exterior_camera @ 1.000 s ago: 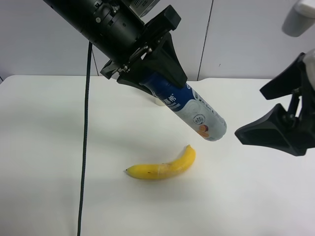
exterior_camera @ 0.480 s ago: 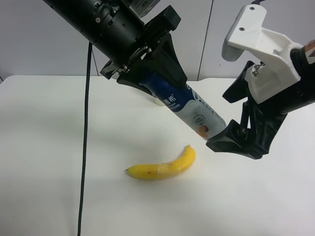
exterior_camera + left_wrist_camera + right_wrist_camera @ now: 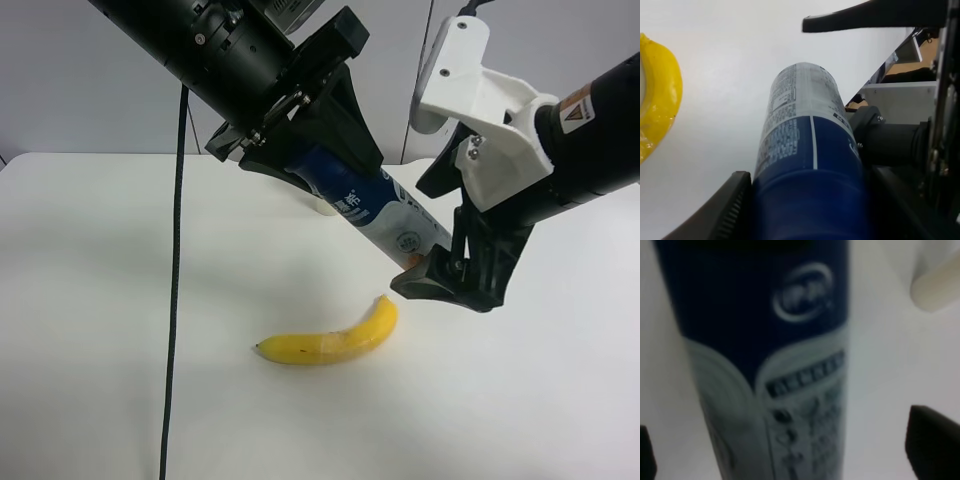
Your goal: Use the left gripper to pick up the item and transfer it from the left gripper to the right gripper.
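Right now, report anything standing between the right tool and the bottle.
Nothing visible does. The right tool is open, one finger on each side of the bottle at its white end. The left tool holds it above the table; the banana lies lower, off the path.

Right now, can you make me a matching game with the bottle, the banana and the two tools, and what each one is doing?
Things:
1. bottle
2. banana
3. left tool
4. right tool

States:
A. open, around the bottle's white end
B. lying on the table
C. up in the air, tilted
D. shut on the bottle's blue part

Pairs: 1-C, 2-B, 3-D, 4-A
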Motion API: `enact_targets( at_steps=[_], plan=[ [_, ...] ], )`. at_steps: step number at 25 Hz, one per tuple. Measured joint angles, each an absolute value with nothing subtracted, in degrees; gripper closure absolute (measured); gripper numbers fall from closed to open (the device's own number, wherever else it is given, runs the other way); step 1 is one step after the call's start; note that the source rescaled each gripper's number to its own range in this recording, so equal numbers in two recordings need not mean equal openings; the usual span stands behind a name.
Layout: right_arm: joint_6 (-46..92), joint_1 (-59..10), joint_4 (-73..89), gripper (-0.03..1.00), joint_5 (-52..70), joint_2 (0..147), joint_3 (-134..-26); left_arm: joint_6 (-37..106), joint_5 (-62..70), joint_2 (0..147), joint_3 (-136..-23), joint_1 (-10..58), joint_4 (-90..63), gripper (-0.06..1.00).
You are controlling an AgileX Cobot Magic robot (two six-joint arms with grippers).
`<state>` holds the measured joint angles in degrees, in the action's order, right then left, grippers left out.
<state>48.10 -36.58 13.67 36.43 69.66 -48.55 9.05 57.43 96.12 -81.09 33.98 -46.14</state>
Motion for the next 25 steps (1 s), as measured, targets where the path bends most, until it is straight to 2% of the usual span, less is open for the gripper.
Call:
enact_targets(
  at_steps=[10, 13, 20, 25],
  plan=[
    [49.79, -38.35, 12.20, -0.01, 34.52, 70.53, -48.55, 9.08, 57.85, 96.12, -81.09, 33.98, -46.47, 0.94],
    [49.64, -38.35, 11.73, 0.07, 33.34, 70.53, -48.55, 9.08, 57.85, 96.12, -81.09, 33.98, -46.47, 0.94],
    [49.60, -38.35, 11.55, 0.34, 33.18, 70.53, -48.55, 9.08, 57.85, 96.12, -81.09, 33.98, -46.47, 0.94],
    [49.60, -38.35, 11.55, 0.45, 33.18, 70.53, -48.55, 9.08, 57.85, 96.12, -81.09, 33.98, -46.47, 0.94]
  ],
)
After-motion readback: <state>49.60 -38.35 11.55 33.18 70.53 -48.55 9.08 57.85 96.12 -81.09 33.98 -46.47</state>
